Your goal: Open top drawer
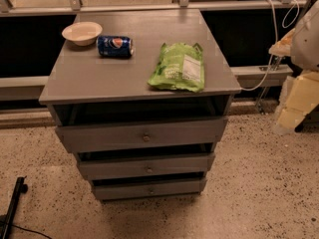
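Note:
The grey cabinet (99, 78) has three drawer fronts. The top drawer (109, 137) is the widest and tallest, with a small round knob (146, 138) at its centre. It sits just below a dark gap under the tabletop. My arm and gripper (291, 108) hang at the far right edge of the camera view, cream and white. The gripper is well to the right of the cabinet, higher than the top drawer, and touches nothing.
On the cabinet top lie a white bowl (81, 33), a blue soda can (114, 46) on its side and a green chip bag (178, 66). Two narrower drawers (114, 168) sit below. A white cable (271, 49) runs at the right. A black object (12, 208) lies on the speckled floor at the lower left.

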`<state>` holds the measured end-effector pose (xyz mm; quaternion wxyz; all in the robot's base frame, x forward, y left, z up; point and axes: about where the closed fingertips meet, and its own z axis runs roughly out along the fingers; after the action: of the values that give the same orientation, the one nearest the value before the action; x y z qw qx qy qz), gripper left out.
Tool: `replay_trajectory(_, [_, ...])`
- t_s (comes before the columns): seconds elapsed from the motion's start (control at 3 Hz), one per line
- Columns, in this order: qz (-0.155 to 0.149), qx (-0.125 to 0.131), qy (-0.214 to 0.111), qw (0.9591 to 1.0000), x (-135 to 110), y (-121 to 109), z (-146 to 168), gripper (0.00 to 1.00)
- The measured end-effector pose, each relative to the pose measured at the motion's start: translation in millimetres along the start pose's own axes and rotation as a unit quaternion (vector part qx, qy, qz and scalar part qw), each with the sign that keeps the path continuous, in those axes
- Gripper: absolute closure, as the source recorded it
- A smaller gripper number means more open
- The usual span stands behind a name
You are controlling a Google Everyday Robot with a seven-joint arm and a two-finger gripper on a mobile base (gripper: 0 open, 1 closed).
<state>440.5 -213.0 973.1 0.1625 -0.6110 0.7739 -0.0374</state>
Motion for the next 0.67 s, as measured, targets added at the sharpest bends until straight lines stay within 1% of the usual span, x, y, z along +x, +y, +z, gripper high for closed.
replay_trajectory(0.33, [-0.06,0.017,-0.021,0.9978,-0.2,28.1,24.7,0.0])
replay_trajectory(0.67, [-0.07,0.019,-0.018,0.9972,0.2,26.7,31.0,0.0])
